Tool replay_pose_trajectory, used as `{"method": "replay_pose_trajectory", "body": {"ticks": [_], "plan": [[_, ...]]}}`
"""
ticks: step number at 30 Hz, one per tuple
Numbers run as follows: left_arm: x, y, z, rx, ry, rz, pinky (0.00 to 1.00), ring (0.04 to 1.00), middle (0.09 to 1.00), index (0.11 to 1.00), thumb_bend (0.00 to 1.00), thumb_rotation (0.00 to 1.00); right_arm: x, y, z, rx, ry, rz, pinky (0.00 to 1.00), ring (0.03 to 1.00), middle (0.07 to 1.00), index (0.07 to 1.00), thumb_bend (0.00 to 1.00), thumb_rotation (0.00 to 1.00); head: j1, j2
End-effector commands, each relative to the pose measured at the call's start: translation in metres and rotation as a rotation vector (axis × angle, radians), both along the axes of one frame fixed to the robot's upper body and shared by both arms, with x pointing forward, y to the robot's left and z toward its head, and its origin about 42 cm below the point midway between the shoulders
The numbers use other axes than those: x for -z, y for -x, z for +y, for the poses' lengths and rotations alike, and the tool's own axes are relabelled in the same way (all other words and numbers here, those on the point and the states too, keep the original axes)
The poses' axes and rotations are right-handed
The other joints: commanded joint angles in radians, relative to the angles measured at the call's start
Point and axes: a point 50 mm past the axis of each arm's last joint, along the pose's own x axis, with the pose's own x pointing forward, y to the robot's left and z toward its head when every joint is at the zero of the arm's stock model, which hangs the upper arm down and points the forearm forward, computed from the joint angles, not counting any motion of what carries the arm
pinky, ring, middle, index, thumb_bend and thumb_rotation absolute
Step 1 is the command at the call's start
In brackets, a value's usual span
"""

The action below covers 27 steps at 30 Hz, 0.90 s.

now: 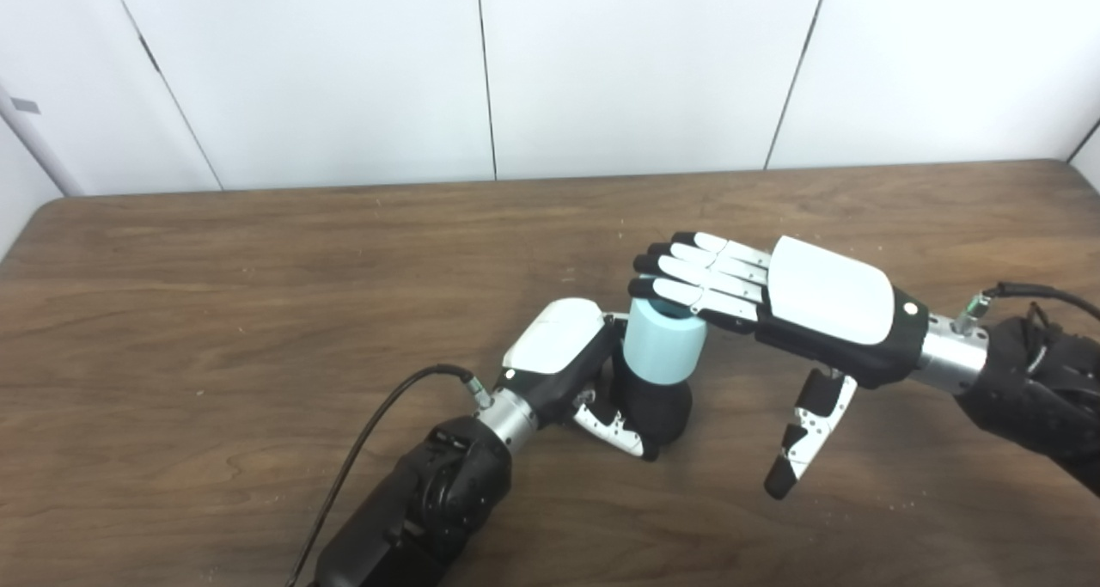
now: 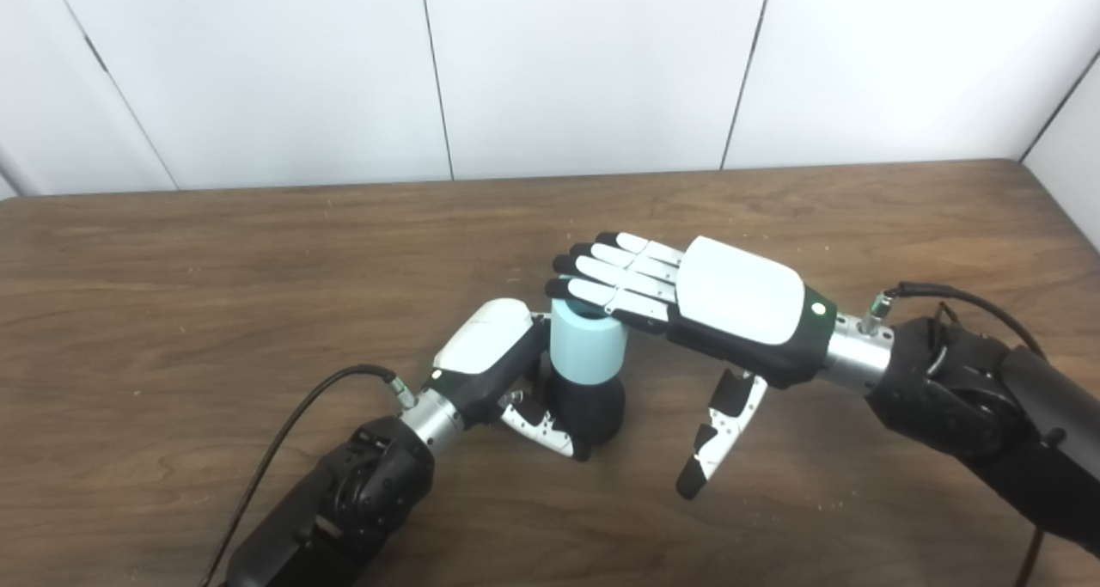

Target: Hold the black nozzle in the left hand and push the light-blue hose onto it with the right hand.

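- Left eye view: near the middle of the wooden table (image 1: 215,312), the left hand (image 1: 563,359) is reaching in from seven o'clock, its white back facing up and its thumb and fingers wrapping around the black nozzle (image 1: 657,406), which is standing upright on the wood.
- The light-blue hose (image 1: 663,345), a short stubby cylinder, is sitting upright on top of the nozzle.
- The right hand (image 1: 778,299) is coming in from three o'clock, palm down and held flat, with its fingers (image 1: 687,293) stretching straight out and lying across the hose's top end; the thumb is hanging down toward seven o'clock, gripping nothing.
- Right eye view: the left hand (image 2: 490,355) is clasping the nozzle (image 2: 589,406) low at its base, while the hose (image 2: 586,346) is rising above it.
- The right hand (image 2: 687,290) is hovering level, spread open, fingertips resting on the hose's top, its forearm angling off toward four o'clock.
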Motion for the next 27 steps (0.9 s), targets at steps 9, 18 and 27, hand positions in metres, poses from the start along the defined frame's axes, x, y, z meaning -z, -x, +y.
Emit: {"method": "replay_pose_trajectory", "body": {"ticks": [9, 18, 27], "plan": [[0.045, 0.021, 0.011, 0.02, -0.155, 0.207, 0.45, 0.435, 0.465, 0.491, 0.53, 0.0, 0.025, 0.003, -0.002, -0.011, 0.133, 0.069, 1.0, 1.0, 1.0, 1.0, 1.0, 0.67, 0.001, 0.001], [0.047, 0.022, 0.01, 0.018, -0.153, 0.208, 0.45, 0.442, 0.465, 0.492, 0.53, 0.0, 0.028, 0.005, -0.002, -0.012, 0.144, 0.078, 1.0, 1.0, 1.0, 1.0, 1.0, 0.66, 0.0, 0.003], [0.047, 0.022, 0.01, 0.021, -0.155, 0.207, 0.46, 0.456, 0.486, 0.473, 0.53, 0.0, 0.036, 0.006, -0.003, -0.007, 0.168, 0.093, 1.0, 1.0, 1.0, 1.0, 1.0, 0.66, 0.0, 0.003]]}}
